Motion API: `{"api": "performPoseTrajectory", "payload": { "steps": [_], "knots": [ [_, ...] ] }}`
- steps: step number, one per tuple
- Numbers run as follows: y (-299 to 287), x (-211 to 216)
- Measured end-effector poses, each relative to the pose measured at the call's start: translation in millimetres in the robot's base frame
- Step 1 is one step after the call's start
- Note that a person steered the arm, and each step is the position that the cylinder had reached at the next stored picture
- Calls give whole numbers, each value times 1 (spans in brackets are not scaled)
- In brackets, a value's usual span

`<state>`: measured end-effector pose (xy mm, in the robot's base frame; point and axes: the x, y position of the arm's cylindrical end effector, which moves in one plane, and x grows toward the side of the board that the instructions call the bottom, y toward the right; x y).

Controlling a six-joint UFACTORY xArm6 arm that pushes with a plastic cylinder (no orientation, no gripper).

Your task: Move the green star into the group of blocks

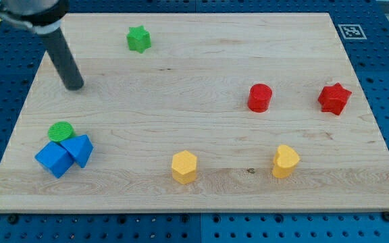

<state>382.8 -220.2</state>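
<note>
The green star (pixel 139 39) lies near the view's top, left of centre, on the wooden board (pixel 194 189). My tip (pixel 75 86) rests on the board at the view's left, below and to the left of the star, well apart from it. A group of blocks sits at the view's lower left: a green round block (pixel 61 131), a blue triangular block (pixel 80 148) and a blue cube (pixel 53 160), all touching. My tip is above this group.
A red cylinder (pixel 259 97) and a red star (pixel 334 98) lie at the view's right. A yellow hexagonal block (pixel 184 167) and a yellow heart-like block (pixel 286 160) lie near the view's bottom. Blue pegboard surrounds the board.
</note>
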Motion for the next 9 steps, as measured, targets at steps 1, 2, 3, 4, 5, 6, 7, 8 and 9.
{"api": "performPoseTrajectory", "payload": {
  "steps": [1,2,3,4,5,6,7,8,9],
  "knots": [
    [2,-35],
    [2,-35],
    [2,-55],
    [2,-61],
    [2,-65],
    [2,-94],
    [23,-131],
    [77,-151],
    [120,-132]
  ]
}}
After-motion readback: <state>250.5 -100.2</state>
